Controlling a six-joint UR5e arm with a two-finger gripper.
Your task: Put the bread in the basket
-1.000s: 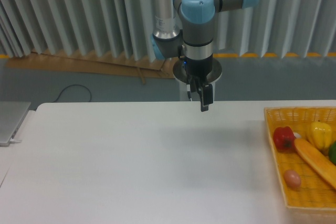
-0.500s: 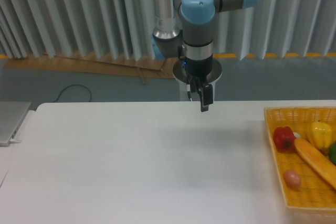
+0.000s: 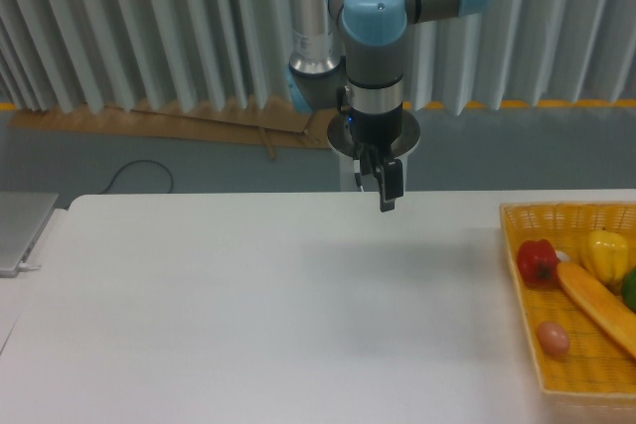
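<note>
The tool (image 3: pixel 386 189) is hung above the far middle of the white surface (image 3: pixel 258 305), well apart from the basket (image 3: pixel 517 275); its fingers are pointed down and seen edge-on, so its opening cannot be told, and nothing is seen held in it. The bread (image 3: pixel 596 305) is laid in the basket at the right edge, slanting toward the near right. Beside it are found a red pepper (image 3: pixel 537 261), a yellow pepper (image 3: pixel 607 254) and an egg (image 3: pixel 554 339).
</note>
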